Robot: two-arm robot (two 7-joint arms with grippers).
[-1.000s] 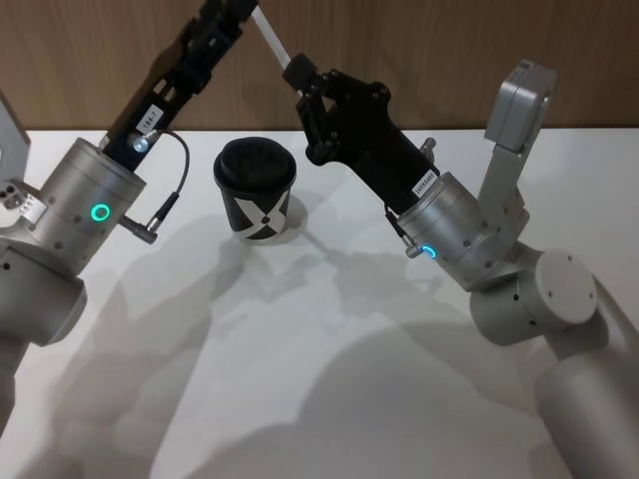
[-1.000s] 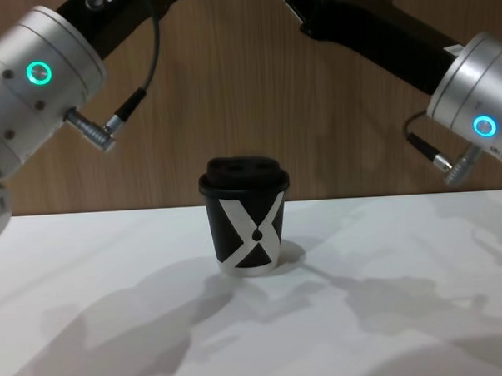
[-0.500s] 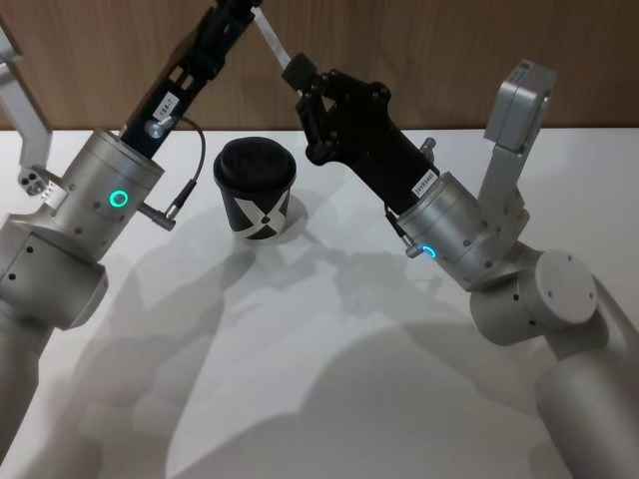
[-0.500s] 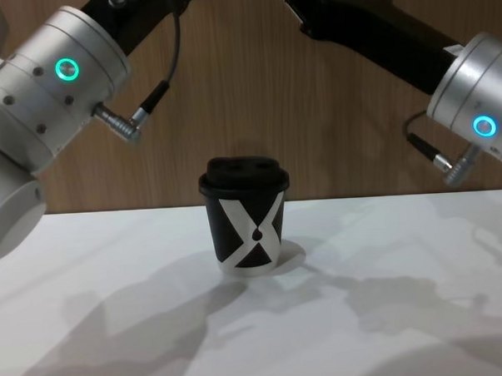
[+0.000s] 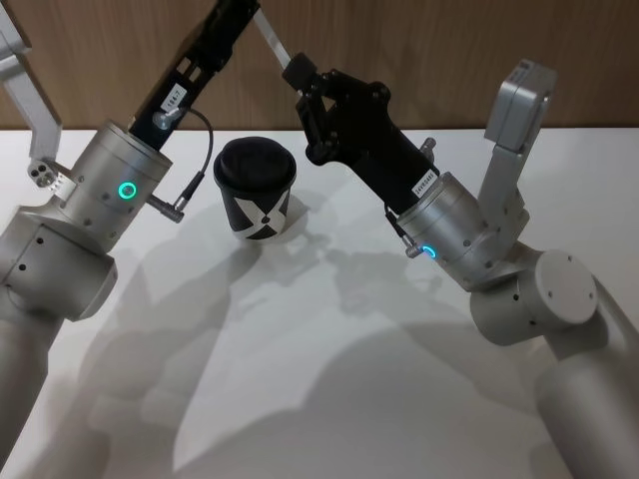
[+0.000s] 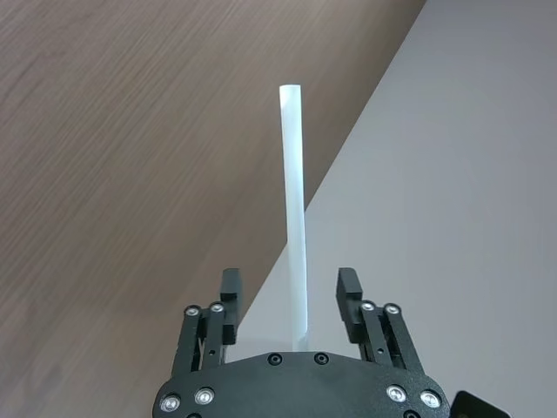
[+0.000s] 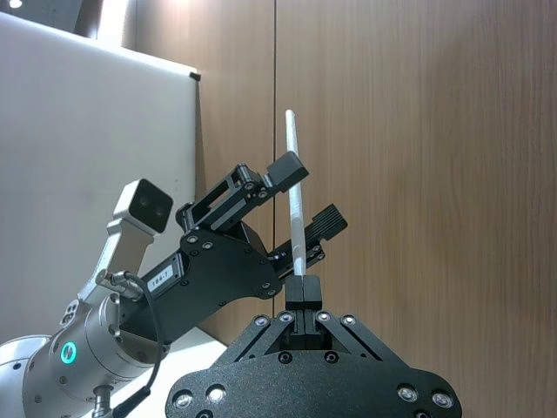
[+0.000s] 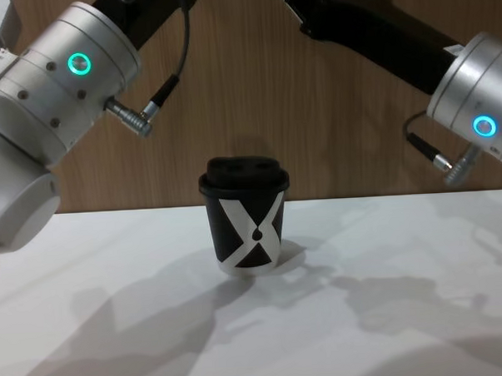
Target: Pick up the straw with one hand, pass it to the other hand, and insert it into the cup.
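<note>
One straw (image 6: 294,218), end pinched in right end effector (image 7: 303,294), left end effector (image 6: 290,280) spread around its shaft, apart; lidded cup (image 8: 246,226) upright on worktop (image 8: 382,315).

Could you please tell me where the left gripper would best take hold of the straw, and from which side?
Probably the bare stretch of the straw beyond the right gripper, which is shut on one end. Come side-on, across its length: the shaft is thin and straight, and it stands between the open fingers of the left gripper.
</note>
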